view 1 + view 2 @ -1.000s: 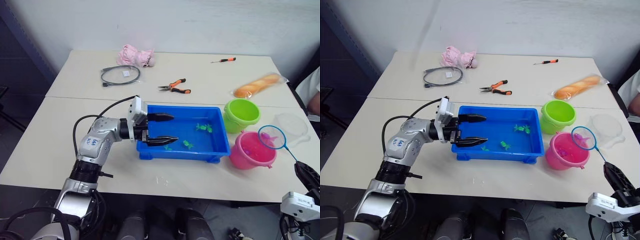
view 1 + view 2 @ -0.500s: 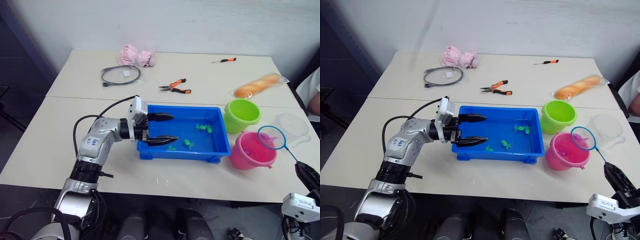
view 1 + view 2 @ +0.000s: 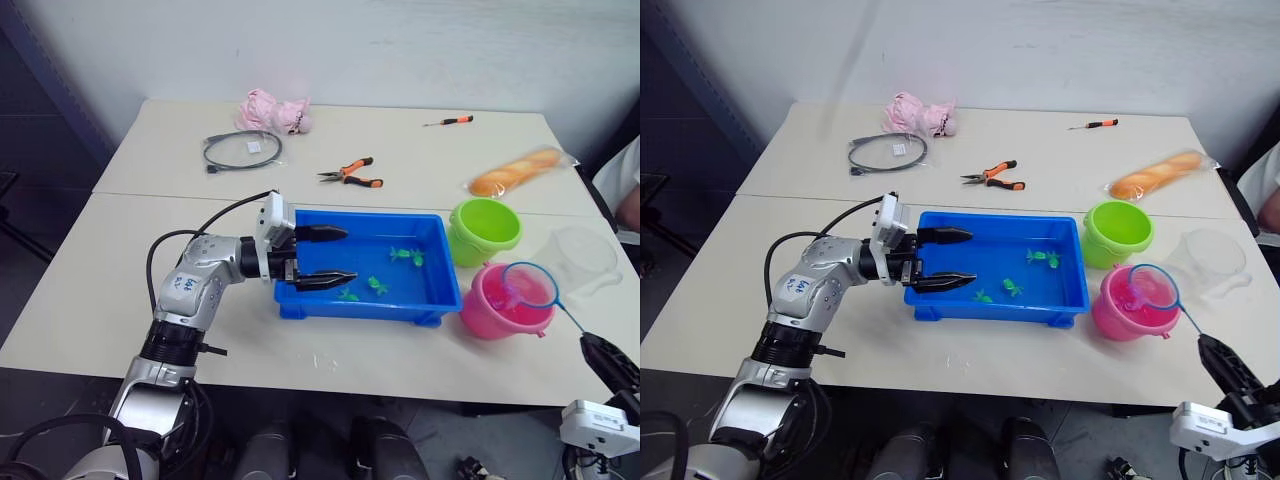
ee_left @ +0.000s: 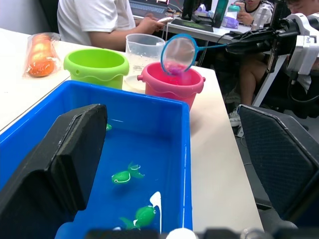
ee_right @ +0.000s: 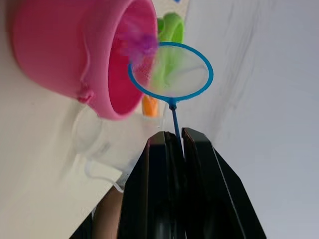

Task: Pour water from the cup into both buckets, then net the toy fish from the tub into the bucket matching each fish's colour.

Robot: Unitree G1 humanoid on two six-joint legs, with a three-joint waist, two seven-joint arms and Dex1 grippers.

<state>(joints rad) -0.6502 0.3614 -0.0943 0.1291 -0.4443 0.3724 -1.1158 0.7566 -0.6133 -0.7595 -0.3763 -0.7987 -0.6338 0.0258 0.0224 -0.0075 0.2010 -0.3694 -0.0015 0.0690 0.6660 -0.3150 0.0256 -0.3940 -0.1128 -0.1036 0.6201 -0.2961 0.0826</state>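
Right wrist view: your right end effector (image 5: 172, 144) is pinched on the thin handle of the net (image 5: 172, 69), hoop tipped over the mouth of the pink bucket (image 3: 505, 303) with a pink fish (image 5: 141, 44) in its mesh. The green bucket (image 3: 484, 228) sits just behind the pink bucket, the clear cup (image 3: 585, 250) just to its right on the worktop (image 3: 100, 290). Left of the pink bucket, your left end effector (image 3: 338, 256) is spread over the near-left corner of the blue tub (image 3: 445, 285). Green fish (image 3: 377, 286) wait in the tub.
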